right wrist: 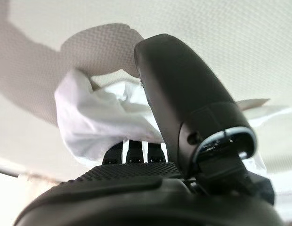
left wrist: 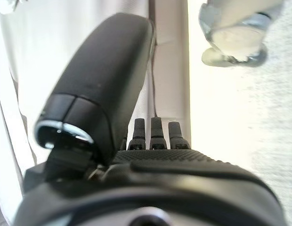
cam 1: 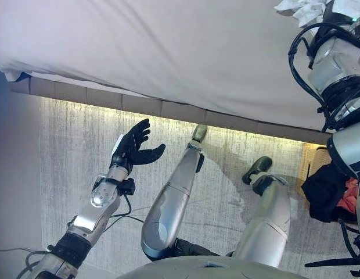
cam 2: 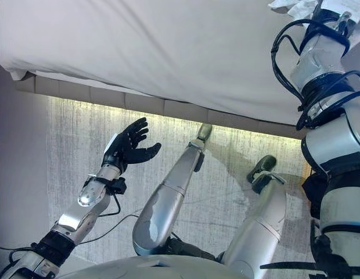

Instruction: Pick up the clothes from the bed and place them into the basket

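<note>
My right hand (right wrist: 183, 155) sits against the white garment (right wrist: 99, 117) on the bed (cam 1: 168, 52), grip unreadable; my left hand (cam 1: 133, 148) hangs open, well apart.

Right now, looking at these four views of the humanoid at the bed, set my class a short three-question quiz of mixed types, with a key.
1. True or false: the left hand holds a piece of clothing.
2. Multiple choice: the white cloth at the right hand lies over
A. the floor
B. the bed
C. the basket
3. Short answer: what colours are the clothes already in the basket?

Key
1. False: it is open and empty, above the floor beside the bed.
2. B: the right hand's fingers rest against the cloth on the bed sheet.
3. A black garment and a red garment.
</note>
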Available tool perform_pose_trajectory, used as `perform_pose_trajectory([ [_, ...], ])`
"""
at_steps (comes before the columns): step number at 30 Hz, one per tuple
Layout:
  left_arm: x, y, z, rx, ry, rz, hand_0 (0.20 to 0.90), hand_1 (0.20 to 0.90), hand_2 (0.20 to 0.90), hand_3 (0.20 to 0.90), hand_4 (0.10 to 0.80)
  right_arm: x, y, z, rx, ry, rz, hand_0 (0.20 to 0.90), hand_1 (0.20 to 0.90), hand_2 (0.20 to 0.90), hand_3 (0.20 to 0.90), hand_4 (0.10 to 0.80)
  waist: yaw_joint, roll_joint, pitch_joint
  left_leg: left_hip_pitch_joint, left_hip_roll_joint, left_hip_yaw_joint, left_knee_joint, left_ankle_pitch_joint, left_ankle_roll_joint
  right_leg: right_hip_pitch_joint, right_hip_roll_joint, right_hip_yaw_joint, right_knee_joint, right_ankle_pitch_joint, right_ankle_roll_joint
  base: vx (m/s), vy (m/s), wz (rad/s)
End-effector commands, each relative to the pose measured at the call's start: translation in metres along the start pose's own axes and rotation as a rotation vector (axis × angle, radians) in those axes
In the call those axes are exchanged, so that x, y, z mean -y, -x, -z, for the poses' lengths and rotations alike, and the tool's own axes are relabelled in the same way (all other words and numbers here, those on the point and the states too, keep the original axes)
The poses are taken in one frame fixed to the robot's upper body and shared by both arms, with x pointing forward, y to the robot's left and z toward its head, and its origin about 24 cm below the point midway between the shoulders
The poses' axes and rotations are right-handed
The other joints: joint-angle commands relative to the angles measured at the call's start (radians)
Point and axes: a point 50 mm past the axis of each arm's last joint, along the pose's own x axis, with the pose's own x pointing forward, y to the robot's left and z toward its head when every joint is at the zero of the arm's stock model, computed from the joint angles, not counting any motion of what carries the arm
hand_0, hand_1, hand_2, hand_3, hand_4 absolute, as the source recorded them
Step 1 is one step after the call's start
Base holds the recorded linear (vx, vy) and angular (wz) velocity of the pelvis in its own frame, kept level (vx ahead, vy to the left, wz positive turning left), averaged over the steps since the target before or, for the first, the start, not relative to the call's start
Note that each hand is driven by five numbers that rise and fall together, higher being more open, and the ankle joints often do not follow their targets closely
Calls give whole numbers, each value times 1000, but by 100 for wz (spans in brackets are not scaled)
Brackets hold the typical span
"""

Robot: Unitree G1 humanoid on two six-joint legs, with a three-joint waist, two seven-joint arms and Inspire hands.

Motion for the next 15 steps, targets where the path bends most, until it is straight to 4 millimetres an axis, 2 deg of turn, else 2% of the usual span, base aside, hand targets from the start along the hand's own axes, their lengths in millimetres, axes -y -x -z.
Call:
perform_pose_trajectory([
  [1,-10,4,-35,193,18,-9,900,900,900,900,800,49,-8,33,-119,140,129,300,300,300,200,100,17,61,-28,18,11,19,57,-112,69,44,74,-10,107,-75,-56,13,12,-5],
  [8,-16,6,-36,191,21,-19,900,900,900,900,800,49,-9,41,-127,143,143,300,300,300,200,100,14,53,-28,70,19,28,60,-123,67,100,65,-21,100,-76,-57,20,-2,-5],
  [12,-17,5,-37,191,5,-23,900,900,900,900,800,43,-9,42,-105,109,149,300,300,300,200,100,2,32,-28,156,37,38,36,-129,65,188,58,-31,57,-68,-53,37,-2,-7],
  [15,-18,2,-38,190,0,-31,900,900,900,900,800,37,-9,41,-82,17,164,300,300,300,200,100,-10,14,-28,232,52,49,8,-135,64,266,56,-38,15,-60,-49,38,6,-9],
])
